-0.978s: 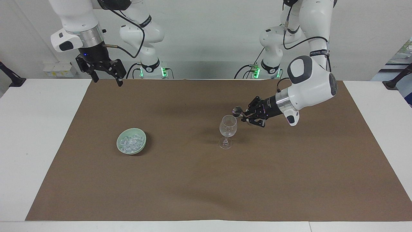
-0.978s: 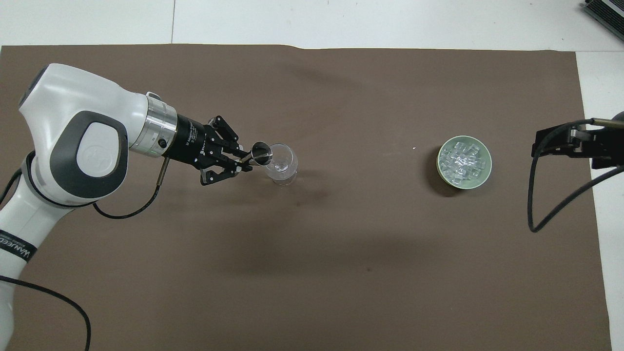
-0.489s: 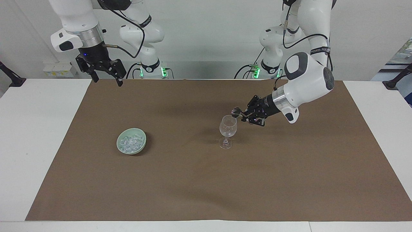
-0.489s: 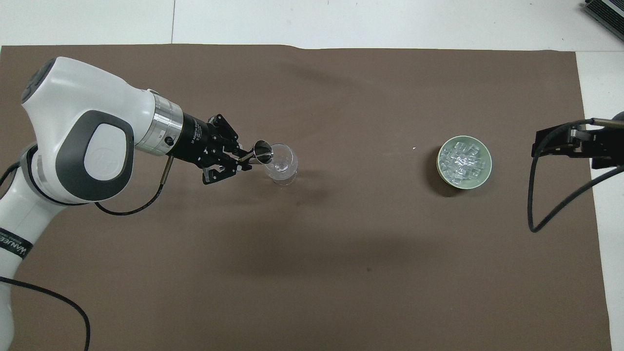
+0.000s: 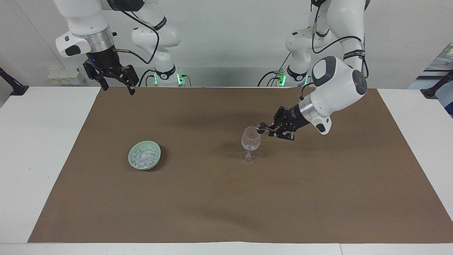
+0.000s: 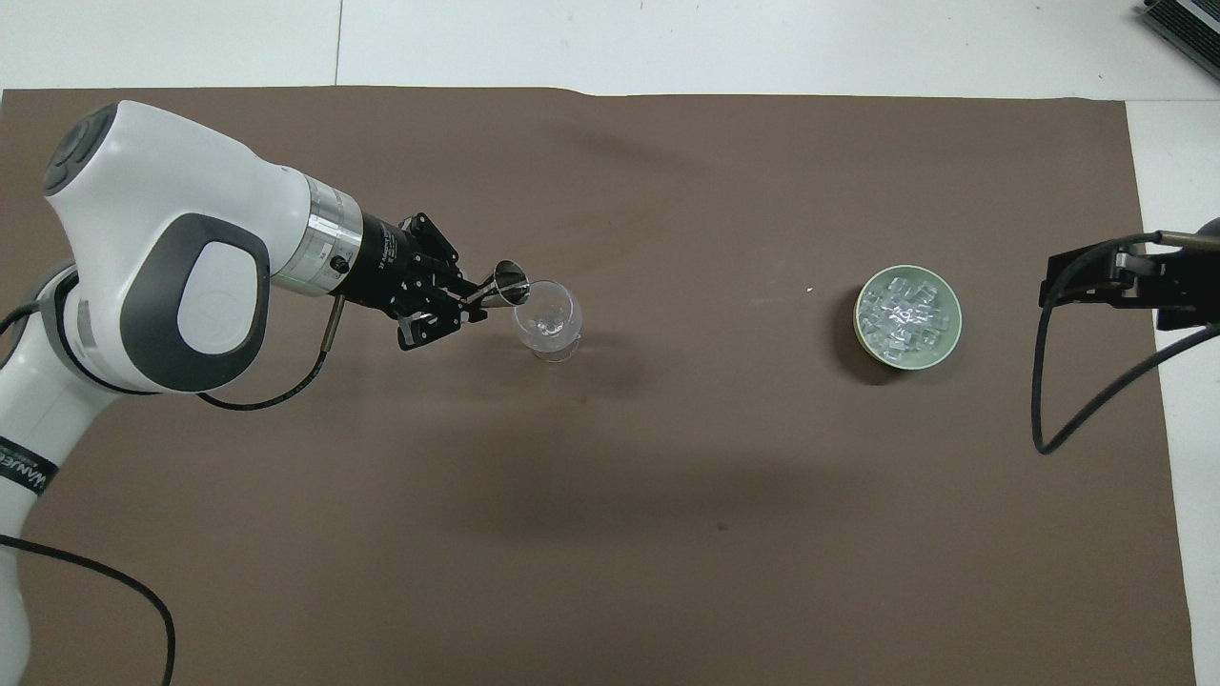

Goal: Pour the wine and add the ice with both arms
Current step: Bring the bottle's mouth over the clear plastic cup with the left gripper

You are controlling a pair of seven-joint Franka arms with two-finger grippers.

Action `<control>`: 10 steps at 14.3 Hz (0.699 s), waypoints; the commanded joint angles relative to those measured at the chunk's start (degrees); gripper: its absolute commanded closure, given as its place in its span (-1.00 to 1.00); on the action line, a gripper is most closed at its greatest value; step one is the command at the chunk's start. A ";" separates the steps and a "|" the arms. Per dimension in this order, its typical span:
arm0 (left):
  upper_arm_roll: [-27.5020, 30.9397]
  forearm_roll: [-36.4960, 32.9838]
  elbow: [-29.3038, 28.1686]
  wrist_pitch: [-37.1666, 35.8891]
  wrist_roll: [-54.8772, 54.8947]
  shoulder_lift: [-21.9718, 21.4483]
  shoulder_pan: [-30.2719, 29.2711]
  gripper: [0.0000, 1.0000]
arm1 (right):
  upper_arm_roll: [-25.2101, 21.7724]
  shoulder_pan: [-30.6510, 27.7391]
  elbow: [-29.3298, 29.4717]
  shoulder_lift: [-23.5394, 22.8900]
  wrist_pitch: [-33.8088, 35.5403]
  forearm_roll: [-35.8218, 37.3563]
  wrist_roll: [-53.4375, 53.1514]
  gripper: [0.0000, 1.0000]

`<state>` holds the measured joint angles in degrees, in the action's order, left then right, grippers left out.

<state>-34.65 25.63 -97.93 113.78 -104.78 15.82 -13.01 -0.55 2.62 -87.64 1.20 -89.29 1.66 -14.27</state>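
The pouring step is judged in hand: the left gripper is clamped on a small metal cup, tipped at the wine glass rim. The right gripper waits spread wide (at the mat's robot-side corner). The ice lies in the green bowl, toward the right arm's end; scooping it is judged next.

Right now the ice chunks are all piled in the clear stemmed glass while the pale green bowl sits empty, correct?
No, reversed. The overhead view shows the small clear ice chunks piled in the pale green bowl; the clear stemmed glass holds no such pile.

Right gripper cut off by overhead view's edge; any liquid in the glass cannot be told.
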 commanded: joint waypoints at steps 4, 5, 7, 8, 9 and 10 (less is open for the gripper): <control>-1.47 -5.30 1.34 0.83 -5.33 0.88 0.26 1.00 | 0.02 -0.51 -0.69 0.65 0.43 -1.13 0.12 -1.00; -2.17 -6.98 1.34 0.83 -6.74 0.97 0.26 1.00 | 0.02 -0.51 -0.69 0.65 0.43 -1.13 0.12 -1.00; -2.52 -7.70 1.60 0.83 -7.01 0.88 0.26 1.00 | 0.02 -0.51 -0.69 0.65 0.43 -1.13 0.12 -1.00; -2.52 -7.70 1.87 0.66 -7.01 0.88 0.26 1.00 | 0.02 -0.51 -0.69 0.65 0.43 -1.13 0.12 -1.00; -2.52 -7.78 1.96 0.22 -7.01 0.88 0.26 1.00 | 0.02 -0.51 -0.69 0.65 0.43 -1.13 0.12 -1.00; -2.70 -7.79 1.96 -0.05 -7.01 0.79 0.26 1.00 | 0.02 -0.51 -0.69 0.65 0.43 -1.13 0.12 -1.00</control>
<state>-37.10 19.26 -97.41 114.16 -110.32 15.93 -13.01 -0.55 2.62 -87.64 1.20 -89.29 1.66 -14.27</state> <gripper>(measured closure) 0.780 0.000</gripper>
